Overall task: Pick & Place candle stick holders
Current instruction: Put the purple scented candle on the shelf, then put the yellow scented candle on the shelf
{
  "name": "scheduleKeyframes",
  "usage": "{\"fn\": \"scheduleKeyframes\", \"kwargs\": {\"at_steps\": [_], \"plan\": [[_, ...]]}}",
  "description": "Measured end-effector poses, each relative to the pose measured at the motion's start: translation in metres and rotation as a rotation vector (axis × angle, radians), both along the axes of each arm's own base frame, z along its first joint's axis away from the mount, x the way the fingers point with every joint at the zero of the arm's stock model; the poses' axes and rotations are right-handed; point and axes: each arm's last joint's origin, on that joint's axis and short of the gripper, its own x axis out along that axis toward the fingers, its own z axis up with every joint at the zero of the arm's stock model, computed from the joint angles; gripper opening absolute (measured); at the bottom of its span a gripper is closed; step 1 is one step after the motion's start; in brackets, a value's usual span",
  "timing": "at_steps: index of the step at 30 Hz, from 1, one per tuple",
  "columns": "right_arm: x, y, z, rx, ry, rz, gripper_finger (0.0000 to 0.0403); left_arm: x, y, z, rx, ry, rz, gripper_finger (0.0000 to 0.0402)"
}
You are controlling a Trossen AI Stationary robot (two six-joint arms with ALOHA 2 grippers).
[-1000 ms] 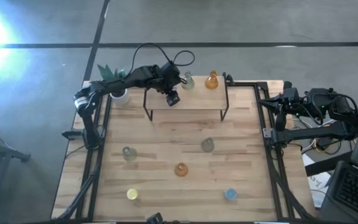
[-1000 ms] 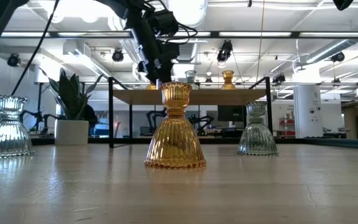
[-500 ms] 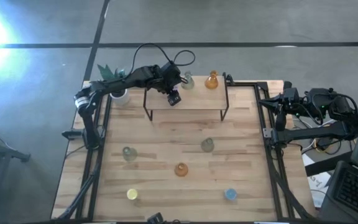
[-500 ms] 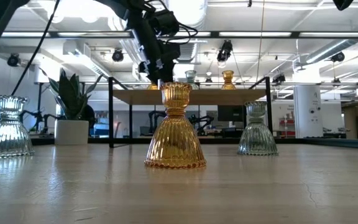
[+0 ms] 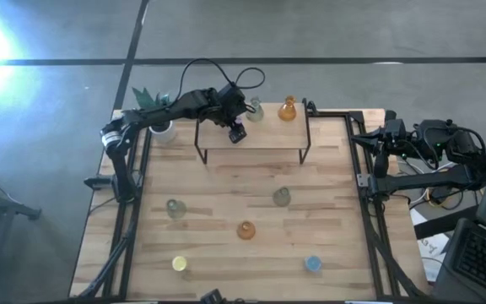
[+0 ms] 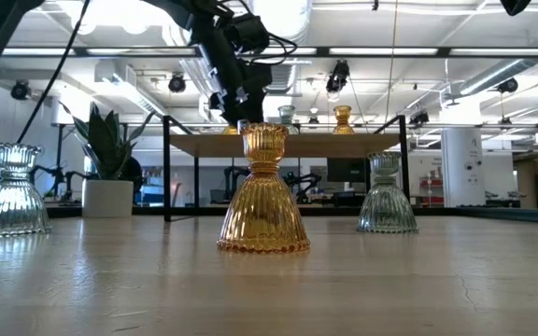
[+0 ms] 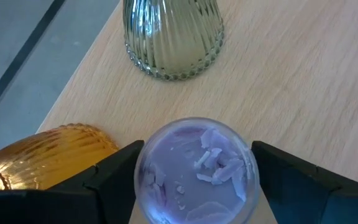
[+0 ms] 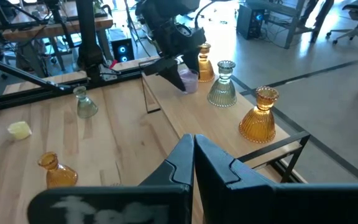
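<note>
My left gripper (image 5: 237,133) reaches over the raised wooden shelf (image 5: 268,139) at the table's far side and is part open around a purple candle stick holder (image 7: 194,168). A grey-green holder (image 7: 173,37) and an amber one (image 7: 48,152) stand on the shelf close by; the right wrist view shows them too. Another amber holder (image 5: 288,108) stands farther right on the shelf. My right gripper (image 8: 193,146) is shut and empty at the table's right edge (image 5: 378,139). My left gripper has the purple holder's upper part, just below its open rim (image 7: 146,177), between its two opened fingers (image 7: 114,171). The fingers come from above, slanting down. The holder stands upright, mouth up, over the shelf; whether its base rests on the shelf I cannot tell.
On the table stand two grey-green holders (image 5: 175,208) (image 5: 282,196), an amber one (image 5: 245,229), a yellow one (image 5: 180,263) and a blue one (image 5: 313,263). A green plant in a white pot (image 5: 163,128) stands at the far left. The shelf has dark metal legs (image 5: 199,148).
</note>
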Motion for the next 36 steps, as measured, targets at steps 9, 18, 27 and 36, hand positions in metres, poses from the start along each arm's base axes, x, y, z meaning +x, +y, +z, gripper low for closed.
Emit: {"fn": "scheduleKeyframes", "kwargs": {"at_steps": [9,18,27,36], "plan": [[0.0,0.0,0.0,0.0,0.0,0.0,0.0008,-0.007,-0.004,0.019,-0.001,-0.057,0.011,0.0307],[0.0,0.0,0.0,0.0,0.0,0.0,0.0008,-0.02,-0.013,0.056,0.034,-0.095,0.014,0.0307],[0.0,0.0,0.0,0.0,0.0,0.0,0.0008,-0.052,-0.059,0.104,0.054,-0.086,-0.138,0.0307],[0.0,0.0,0.0,0.0,0.0,0.0,0.0008,-0.085,-0.133,0.124,0.136,-0.068,-0.477,0.0296]]}}
